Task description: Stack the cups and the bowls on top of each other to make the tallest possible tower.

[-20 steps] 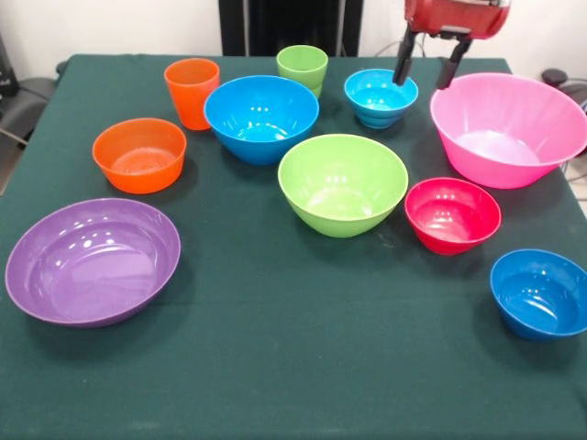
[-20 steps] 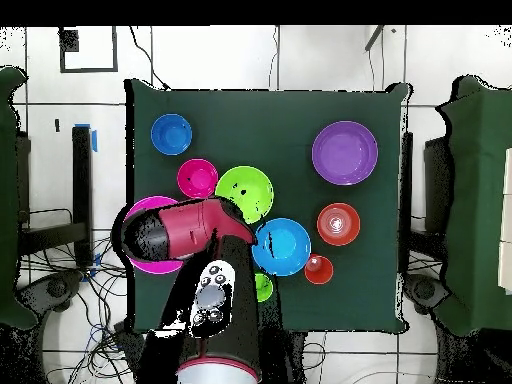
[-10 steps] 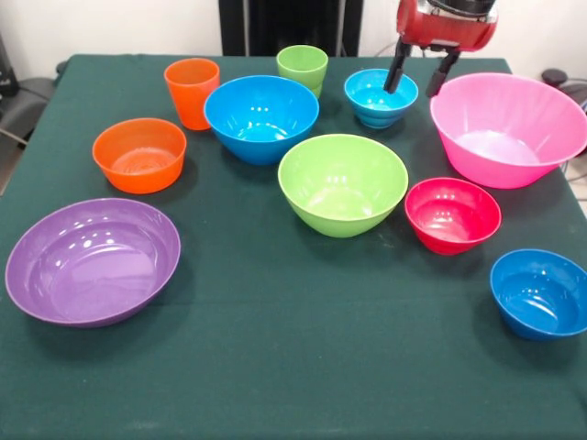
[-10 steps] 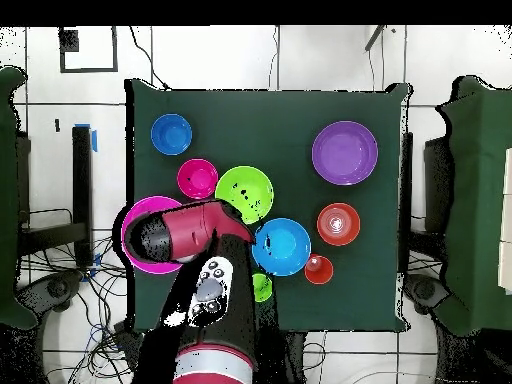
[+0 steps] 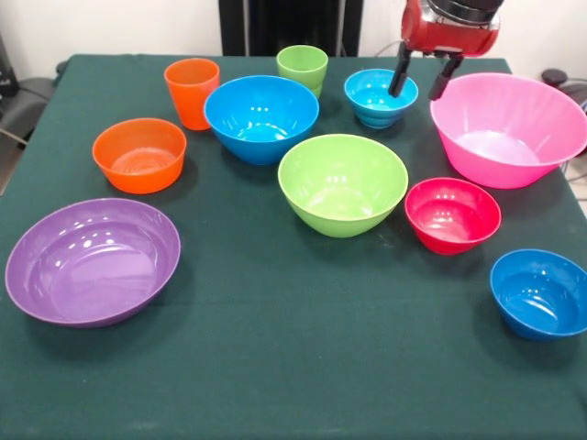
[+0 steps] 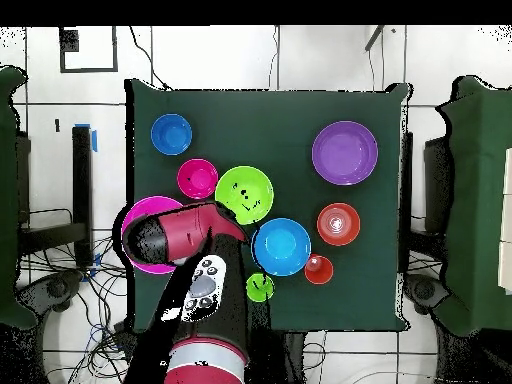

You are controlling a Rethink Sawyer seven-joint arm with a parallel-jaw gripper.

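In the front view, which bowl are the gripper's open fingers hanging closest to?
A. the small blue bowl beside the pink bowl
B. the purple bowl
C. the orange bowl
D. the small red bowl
A: the gripper hangs at the right rim of the small blue bowl, next to the pink bowl.

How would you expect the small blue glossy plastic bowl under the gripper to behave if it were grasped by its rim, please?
The small blue glossy plastic bowl looks thin and rigid, so it is probably light and should keep its shape. Its shiny wall may slip between the fingers of the gripper. Its narrow foot suggests it could tip if pushed at the rim.
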